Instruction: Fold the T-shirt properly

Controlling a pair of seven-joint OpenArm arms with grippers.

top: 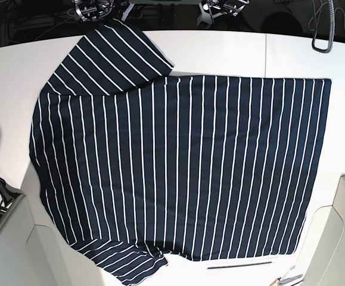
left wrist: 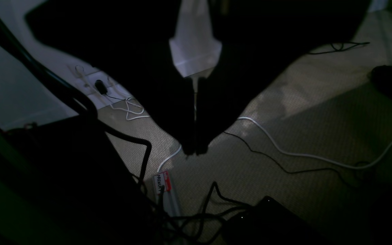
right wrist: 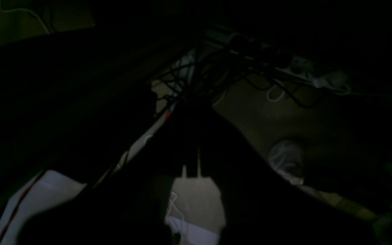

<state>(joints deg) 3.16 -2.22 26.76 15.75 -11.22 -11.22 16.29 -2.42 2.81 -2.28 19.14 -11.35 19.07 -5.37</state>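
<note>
The T-shirt [top: 178,170] lies spread flat on the white table [top: 232,53], one sleeve toward eleven o'clock, the other at seven. The left gripper [left wrist: 195,149] is pressed together on nothing; the right gripper [right wrist: 191,170], dim, seems likewise closed

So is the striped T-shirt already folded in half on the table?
No, the T-shirt lies spread flat on the white table in the base view, with both sleeves still sticking out from the body.
</note>
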